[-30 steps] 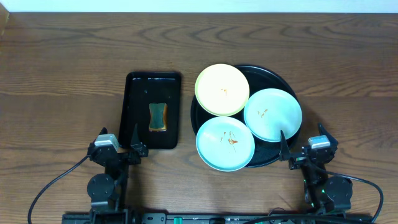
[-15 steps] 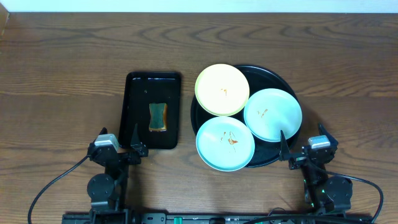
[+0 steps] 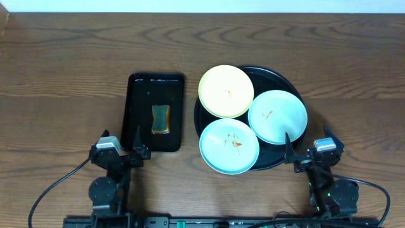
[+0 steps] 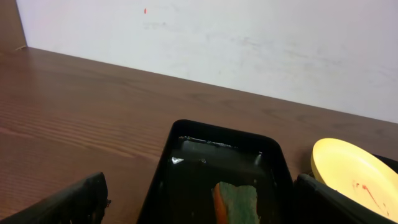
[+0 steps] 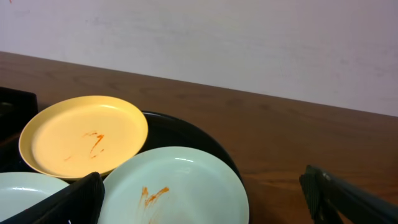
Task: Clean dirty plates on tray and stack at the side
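Both pincers stand spread wide and empty: the left gripper [image 3: 120, 143] waits by the rectangular black tray and the right gripper [image 3: 307, 147] near the large round glossy black tray [image 3: 276, 78], the right one just beside its rim. Nothing has shifted in the last second, so cleaning seems unstarted. Left of that tray sits a smaller rectangular black tray [image 3: 142, 95]. On the round tray rest a pale yellow plate [image 3: 226, 91] and two pale blue-mint plates [image 3: 277, 116] [image 3: 229, 145], all orange-smeared. In the rectangular tray lies what is probably a green-and-orange sponge [image 3: 161, 119].
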`<state>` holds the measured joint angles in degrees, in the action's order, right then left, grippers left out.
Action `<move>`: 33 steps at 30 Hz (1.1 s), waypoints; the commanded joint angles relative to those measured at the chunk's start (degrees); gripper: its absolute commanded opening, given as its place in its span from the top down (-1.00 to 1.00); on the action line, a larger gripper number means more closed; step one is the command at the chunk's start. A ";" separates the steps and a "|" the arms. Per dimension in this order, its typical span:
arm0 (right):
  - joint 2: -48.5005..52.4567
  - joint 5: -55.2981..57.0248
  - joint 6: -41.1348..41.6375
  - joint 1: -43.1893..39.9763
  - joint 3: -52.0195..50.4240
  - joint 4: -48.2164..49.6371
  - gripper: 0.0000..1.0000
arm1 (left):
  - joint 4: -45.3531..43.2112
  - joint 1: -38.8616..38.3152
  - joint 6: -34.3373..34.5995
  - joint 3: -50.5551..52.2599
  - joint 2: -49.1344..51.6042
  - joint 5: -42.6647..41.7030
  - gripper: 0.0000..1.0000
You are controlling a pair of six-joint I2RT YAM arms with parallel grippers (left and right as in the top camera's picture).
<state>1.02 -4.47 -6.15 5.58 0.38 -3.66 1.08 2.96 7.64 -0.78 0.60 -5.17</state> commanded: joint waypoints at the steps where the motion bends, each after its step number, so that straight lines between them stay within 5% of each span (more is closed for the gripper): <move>1: 0.11 -0.11 -0.57 0.09 -0.07 -0.20 -0.99 | 2.51 0.35 -0.50 0.55 -0.37 -0.79 -0.91; 21: 0.15 0.66 2.25 0.07 2.51 -3.30 -0.98 | 9.90 0.35 0.15 -4.81 1.73 -0.74 -0.91; 33: 15.82 2.69 8.17 0.07 21.24 -21.66 -0.98 | 23.54 0.35 1.29 -25.14 21.70 -0.81 -0.91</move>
<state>12.38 -2.63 -0.71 5.58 16.73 -23.49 23.42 2.96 7.88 -20.43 17.85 -5.65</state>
